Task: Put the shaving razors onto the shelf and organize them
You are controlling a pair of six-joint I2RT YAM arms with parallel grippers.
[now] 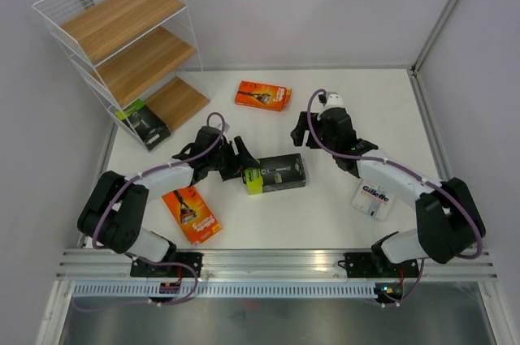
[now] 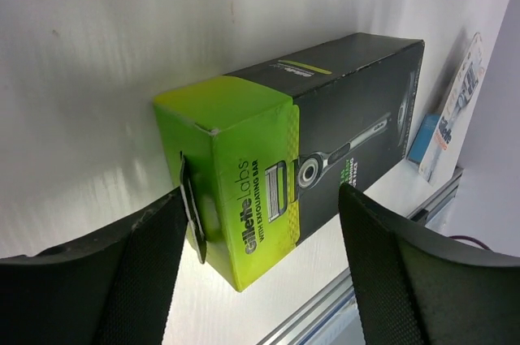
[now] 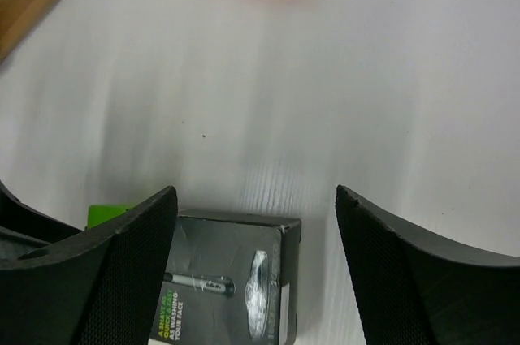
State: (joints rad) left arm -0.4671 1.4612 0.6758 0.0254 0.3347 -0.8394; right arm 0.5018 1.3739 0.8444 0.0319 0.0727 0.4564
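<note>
While the left jaws gape wide at the lime end of the black pack (image 1: 276, 173) at frame centre, gripping nothing, the right jaws hang equally wide and empty up-right of it. The left gripper lies between that pack and the shelf (image 1: 130, 45), upper left.

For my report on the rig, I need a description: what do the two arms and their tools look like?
Both the left arm and right arm have white links between bulky black joints, with a lilac cable looped along each. The left tool and right tool are black, with broad fingers of fine mesh-like texture.
</note>
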